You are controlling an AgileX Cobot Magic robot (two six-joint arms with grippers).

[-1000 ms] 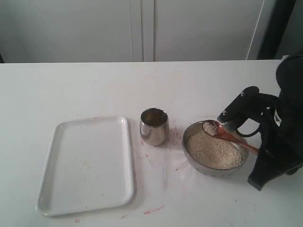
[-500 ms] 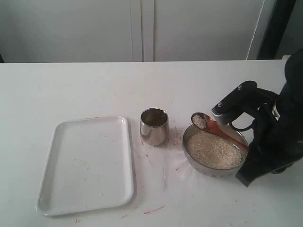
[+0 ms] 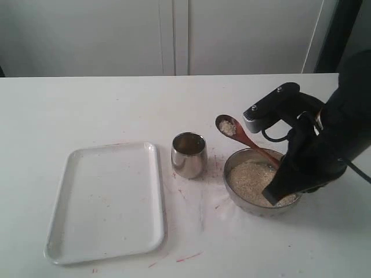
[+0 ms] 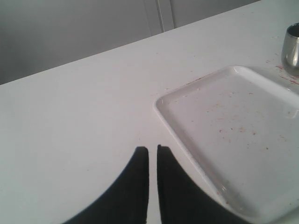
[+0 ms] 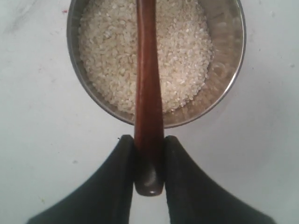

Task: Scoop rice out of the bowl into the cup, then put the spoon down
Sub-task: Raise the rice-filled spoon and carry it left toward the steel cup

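The spoon (image 3: 246, 142), carrying rice (image 3: 228, 128), has risen from the steel bowl (image 3: 232, 195) right of centre toward the steel cup (image 3: 189, 154) mid-frame, with the right gripper (image 5: 149, 140) pinching its handle; pour and set-down remain, cup contents unclear, and the left gripper (image 4: 152, 151) is slightly open, idle.

Desk (image 3: 87, 104): white, flat and matte, spanning the whole width of the frame.
Tray (image 3: 104, 202): white, rectangular, with rounded corners and a raised rim; flat on the desk at lower left, faintly speckled inside.
Cup (image 3: 189, 155): small, shiny steel, upright at the centre of the frame; just right of the tray's upper right corner, not touching it.
Bowl (image 3: 232, 194): wide, shiny steel, right of centre; near the cup but apart from it, holding pale rice (image 3: 249, 179).
Red marks (image 3: 186, 256): thin streaks and specks on the desk around cup and bowl, along the tray's top edge and near the lower edge of the frame.
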